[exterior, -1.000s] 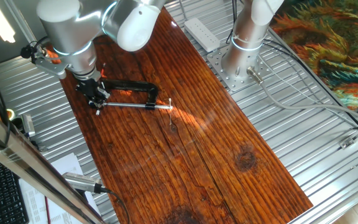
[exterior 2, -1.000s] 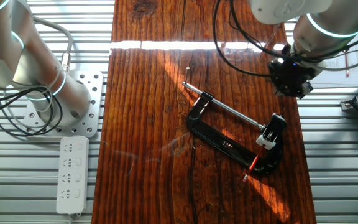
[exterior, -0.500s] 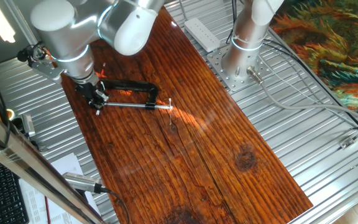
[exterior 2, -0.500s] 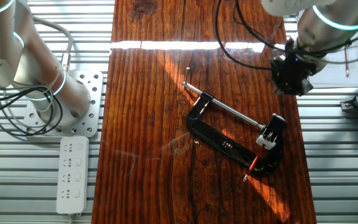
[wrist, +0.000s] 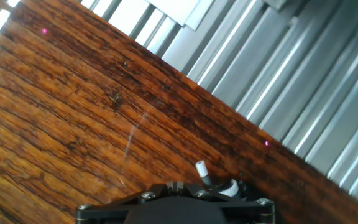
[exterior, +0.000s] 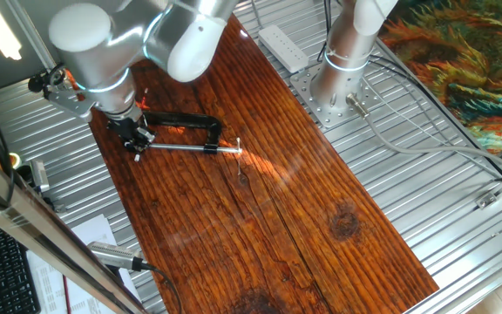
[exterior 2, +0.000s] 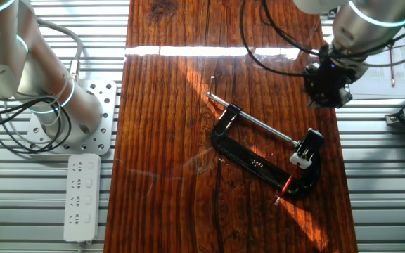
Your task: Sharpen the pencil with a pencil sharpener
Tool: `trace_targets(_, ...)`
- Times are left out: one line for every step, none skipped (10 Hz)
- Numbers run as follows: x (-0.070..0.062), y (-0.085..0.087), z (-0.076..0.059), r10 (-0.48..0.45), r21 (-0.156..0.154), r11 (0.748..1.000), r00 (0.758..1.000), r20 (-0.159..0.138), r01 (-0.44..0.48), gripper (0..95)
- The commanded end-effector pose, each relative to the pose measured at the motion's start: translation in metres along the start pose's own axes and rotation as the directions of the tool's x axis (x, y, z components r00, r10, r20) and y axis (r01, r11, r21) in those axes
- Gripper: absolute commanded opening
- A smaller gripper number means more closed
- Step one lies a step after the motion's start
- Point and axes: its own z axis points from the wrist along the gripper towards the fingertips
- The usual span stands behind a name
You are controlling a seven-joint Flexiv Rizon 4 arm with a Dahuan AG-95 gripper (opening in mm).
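Item inspected: the pencil sharpener (exterior 2: 311, 145), a small black block with a white part at one end, lies on the table (exterior 2: 167, 105) near its right edge in the other fixed view. It sits at the clamping end of the silver screw rod (exterior 2: 259, 124) of the black C-shaped clamp (exterior 2: 255, 161); whether it touches the rod cannot be told. Its long axis runs diagonally, crossing the line of the rod. The black end points to the upper right of that view, toward the table edge, and the white end to the lower left, toward the clamp's frame. A thin red sliver (exterior 2: 286, 184) shows at the clamp's bend, too small to identify. The claw (exterior 2: 327, 86) hangs beyond the sharpener's black end, over the table edge, apart from it in the other fixed view. In one fixed view it overlaps the clamp's near end, so its height cannot be judged. Claw opening: closed. Compared with half a second ago, the claw sits slightly further left and up in the other fixed view, and the arm (exterior: 103, 44) has shifted slightly right in one fixed view. Sharpener, clamp and sliver are unmoved.
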Motion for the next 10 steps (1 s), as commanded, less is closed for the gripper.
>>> trace_targets(-0.003, -0.008, 0.016, -0.157, -0.001, 0.987, 0.984, 0.084, 0.158, 0.0)
trace_targets(-0.005, -0.014, 0.023, -0.166, 0.005, 0.986, 0.982, 0.086, 0.166, 0.0)
trace_targets(-0.009, -0.02, 0.03, -0.189, 0.008, 0.982, 0.977, 0.096, 0.189, 0.0)
trace_targets(-0.012, -0.024, 0.032, -0.219, 0.011, 0.976, 0.971, 0.098, 0.219, 0.0)
trace_targets(-0.019, -0.029, 0.031, -0.255, 0.015, 0.967, 0.962, 0.097, 0.255, 19.0)
trace_targets(-0.024, -0.036, 0.03, -0.279, 0.018, 0.96, 0.956, 0.086, 0.279, 19.0)
trace_targets(-0.027, -0.04, 0.031, -0.292, 0.013, 0.956, 0.953, 0.086, 0.292, 19.0)
trace_targets(-0.027, -0.041, 0.033, -0.29, 0.011, 0.957, 0.954, 0.082, 0.29, 19.0)
trace_targets(-0.027, -0.042, 0.042, -0.296, 0.007, 0.955, 0.951, 0.084, 0.297, 19.0)
trace_targets(-0.026, -0.043, 0.048, -0.302, 0.005, 0.953, 0.95, 0.087, 0.302, 19.0)
